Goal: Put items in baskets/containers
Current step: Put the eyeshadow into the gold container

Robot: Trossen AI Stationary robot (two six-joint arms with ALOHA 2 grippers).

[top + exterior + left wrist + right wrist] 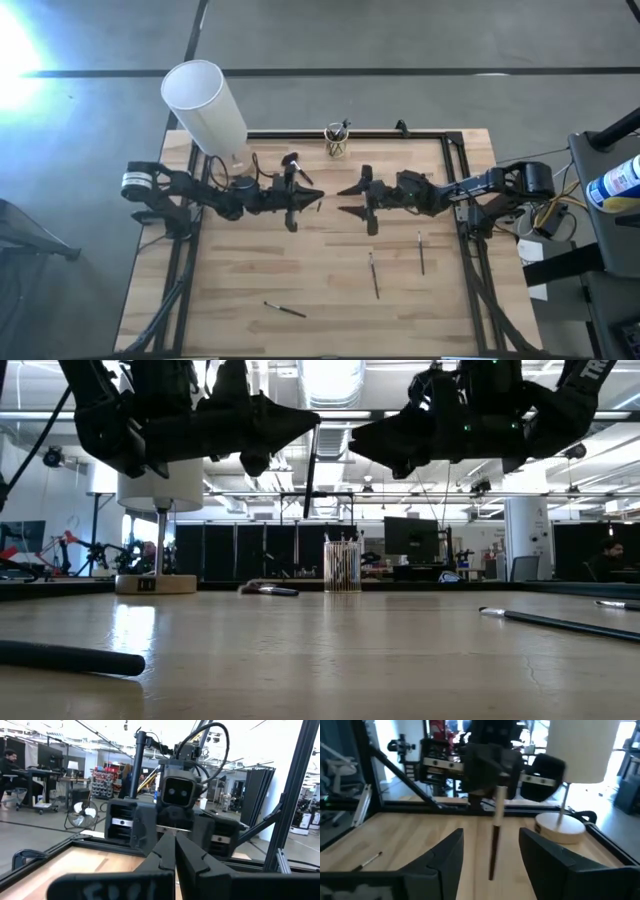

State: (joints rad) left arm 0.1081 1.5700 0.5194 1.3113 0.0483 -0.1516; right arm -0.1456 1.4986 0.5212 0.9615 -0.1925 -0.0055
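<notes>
My left gripper hovers above the table's middle, shut on a thin brush that hangs upright beneath it. My right gripper faces it at the same height, open, its fingertips just short of the brush. The small glass cup stands near the far edge with several brushes upright in it. Loose brushes lie flat on the wood. The bushy-headed one lies near the left arm. My left gripper pinches the brush by its pale upper end between the two fingertips. The fingers come level from the table's left and lie across the brush. It hangs almost upright below them, its dark lower end lifted clear of the table.
A big white cylinder on a round base stands at the far left corner. A black frame rail runs along the far and side edges. Bare wood lies below both grippers and toward the near edge.
</notes>
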